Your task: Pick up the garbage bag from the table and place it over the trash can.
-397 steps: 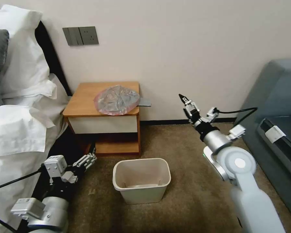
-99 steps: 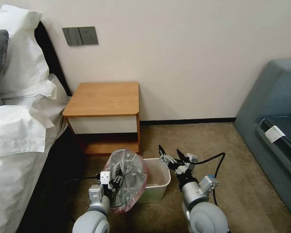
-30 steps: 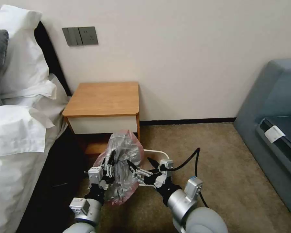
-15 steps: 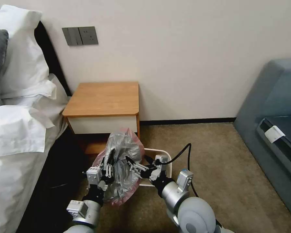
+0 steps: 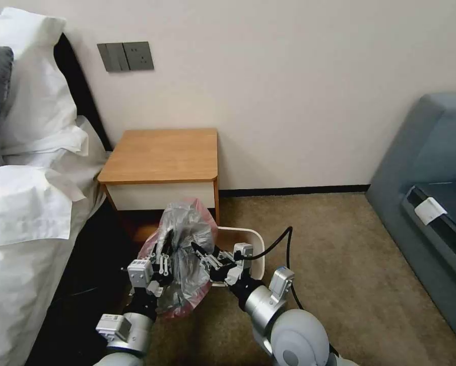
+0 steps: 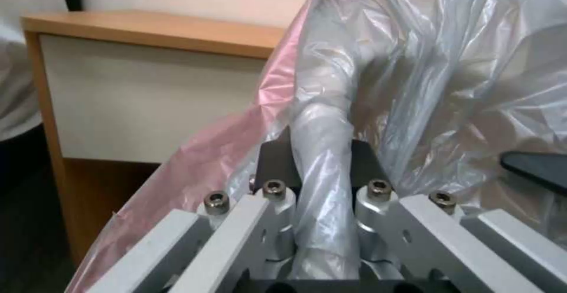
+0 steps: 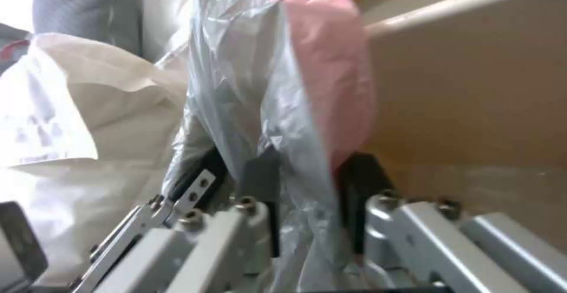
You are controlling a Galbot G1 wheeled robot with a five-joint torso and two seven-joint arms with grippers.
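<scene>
Beige carpet runs between a bed [image 5: 30,203] and a grey sofa [image 5: 431,168] in the head view, with the table [image 5: 162,155] against the wall, its top bare. You have both arms low in front of it. Your left gripper [image 5: 163,254] pinches the near-left side of the garbage bag [image 5: 182,254], which hangs in the air as a crumpled sheet, its pink edge trailing below the fingers. Your right gripper [image 5: 200,252] reaches across from the other side and meets the same plastic, just beside the left one. The trash can [image 5: 248,244] sits on the floor directly behind and below the right gripper, partly hidden by the bag. Holding the bag at two points above the rim looks meant to let you spread its mouth.

From the left wrist view, your left gripper [image 6: 322,169] is closed narrow on a bunched fold of the garbage bag [image 6: 413,62], the plastic squeezed between the dark pads [image 6: 277,164]. Beyond the fingers stands the table [image 6: 148,62] with its white drawer front. A dark fingertip of the other gripper shows at the far side of the plastic.

From the right wrist view, your right gripper [image 7: 307,186] has a grey-and-pink fold of the garbage bag [image 7: 266,84] lying between its pads [image 7: 260,173], which sit nearly closed on it. The trash can [image 7: 472,93] wall rises right beside the fingers, so the rim is close at hand. White bedding [image 7: 77,120] lies beyond on the other side.
</scene>
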